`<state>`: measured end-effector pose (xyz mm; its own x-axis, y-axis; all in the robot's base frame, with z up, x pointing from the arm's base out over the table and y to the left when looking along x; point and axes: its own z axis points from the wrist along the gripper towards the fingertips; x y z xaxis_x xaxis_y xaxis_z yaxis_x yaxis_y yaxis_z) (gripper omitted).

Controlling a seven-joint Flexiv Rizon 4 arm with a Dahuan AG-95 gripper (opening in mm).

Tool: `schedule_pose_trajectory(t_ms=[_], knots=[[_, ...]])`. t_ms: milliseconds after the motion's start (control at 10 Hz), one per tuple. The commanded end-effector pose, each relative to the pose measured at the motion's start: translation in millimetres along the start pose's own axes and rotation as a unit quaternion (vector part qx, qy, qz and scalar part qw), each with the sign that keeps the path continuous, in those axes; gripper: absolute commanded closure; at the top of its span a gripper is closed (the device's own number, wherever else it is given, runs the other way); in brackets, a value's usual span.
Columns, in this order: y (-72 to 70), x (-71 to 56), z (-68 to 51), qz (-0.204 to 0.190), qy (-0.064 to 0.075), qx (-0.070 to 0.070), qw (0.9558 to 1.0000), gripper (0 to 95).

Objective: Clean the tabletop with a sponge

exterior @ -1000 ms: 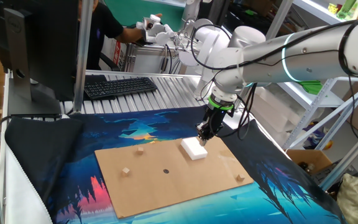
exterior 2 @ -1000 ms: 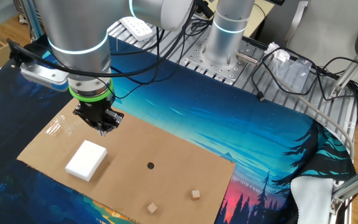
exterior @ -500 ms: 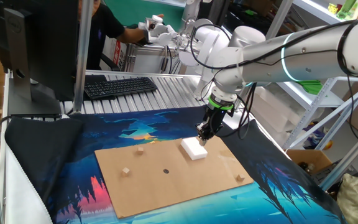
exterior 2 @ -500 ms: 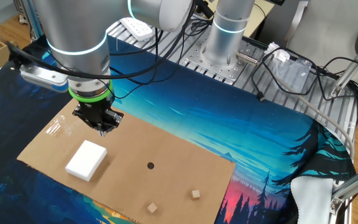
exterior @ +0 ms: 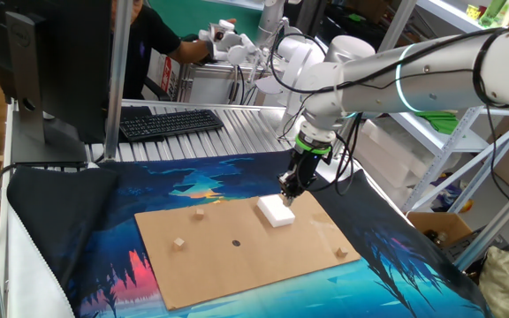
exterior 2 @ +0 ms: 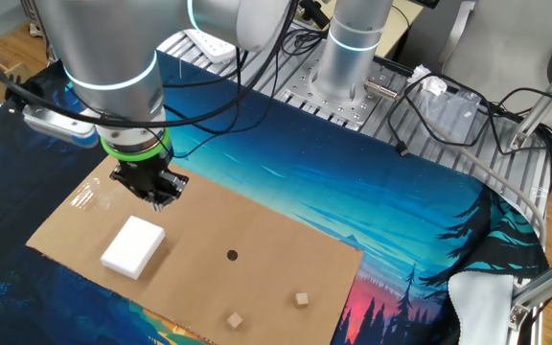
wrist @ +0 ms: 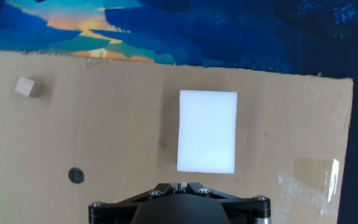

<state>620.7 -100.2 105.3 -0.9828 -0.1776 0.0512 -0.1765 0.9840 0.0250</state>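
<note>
Pincer above sponge, apart

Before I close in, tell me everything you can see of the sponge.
The sponge is a plain white rectangular block, foam-like, unmarked and clean-looking. It lies flat on the tabletop near the board's edge, close to the patterned cloth. Nothing grips it: the gripper hangs above and beside it, not touching. Only the board touches it.

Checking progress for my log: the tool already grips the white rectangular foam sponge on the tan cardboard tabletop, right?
Not quite. The white rectangular foam sponge lies flat on the tan cardboard tabletop, ungripped. The tool hangs above and beside it, apart from it; the other fixed view shows the gap.
</note>
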Motion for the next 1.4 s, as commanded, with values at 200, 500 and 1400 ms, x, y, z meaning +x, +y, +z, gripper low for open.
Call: schedule_pose_trajectory(t_ms=[200,500,1400], knots=[[0.8,1.0,-0.8,0.007,0.001,0.006,1.0,95.0],[0.8,1.0,-0.8,0.012,-0.002,0.003,0.9999,95.0],[-12.4,-16.3,-0.6,0.028,0.02,0.0,0.9994,95.0]])
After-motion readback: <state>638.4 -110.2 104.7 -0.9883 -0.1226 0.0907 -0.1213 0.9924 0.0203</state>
